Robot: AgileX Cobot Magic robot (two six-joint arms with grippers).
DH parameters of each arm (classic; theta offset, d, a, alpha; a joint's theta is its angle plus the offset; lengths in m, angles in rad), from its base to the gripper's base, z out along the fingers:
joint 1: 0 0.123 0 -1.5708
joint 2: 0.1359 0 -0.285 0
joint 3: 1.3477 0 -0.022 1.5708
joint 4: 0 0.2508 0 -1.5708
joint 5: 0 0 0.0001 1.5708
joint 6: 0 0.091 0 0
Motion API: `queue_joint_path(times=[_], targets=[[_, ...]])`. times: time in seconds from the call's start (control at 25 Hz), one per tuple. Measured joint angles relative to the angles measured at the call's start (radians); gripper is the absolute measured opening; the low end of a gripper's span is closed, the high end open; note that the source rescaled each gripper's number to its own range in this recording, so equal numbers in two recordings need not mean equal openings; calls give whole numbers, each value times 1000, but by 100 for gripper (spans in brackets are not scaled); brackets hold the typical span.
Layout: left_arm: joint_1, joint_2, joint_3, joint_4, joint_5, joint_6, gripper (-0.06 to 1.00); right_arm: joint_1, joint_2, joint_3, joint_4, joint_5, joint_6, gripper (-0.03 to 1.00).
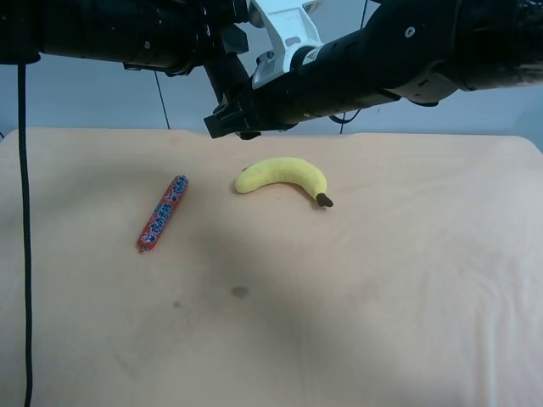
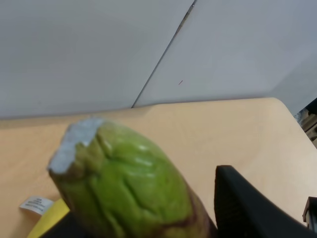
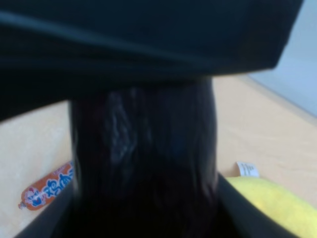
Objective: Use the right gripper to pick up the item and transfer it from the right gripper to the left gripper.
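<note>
Mid-handover, we judge: the toy eggplant point(image 2: 124, 183) is aloft at the high view's upper centre, the right hand point(image 3: 146, 223) pinched narrow on its dark body and the left hand point(image 2: 153, 218) closed on its green stem end. Next, we think, the right hand should release.

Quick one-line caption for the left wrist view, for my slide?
Green stem end of the eggplant looms close beside a black claw finger, tan table behind.
</note>
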Motion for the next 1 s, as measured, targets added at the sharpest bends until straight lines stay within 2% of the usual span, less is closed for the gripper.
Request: queue_joint_path(times=[0.6,0.64,0.68,0.8,0.88,1.0], targets=[[0,0,0,0,7,-2,8,0,0,0,2,5,1,0],[0,0,0,5,7,2,0,0,0,0,3,5,1,6],[0,0,0,6,7,3,0,0,0,0,3,5,1,18],[0,0,0,7,1,4,0,0,0,0,3,-6,1,85],[0,0,0,7,7,4,0,0,0,0,3,-7,1,95],[0,0,0,7,7,4,0,0,0,0,3,-7,1,99]])
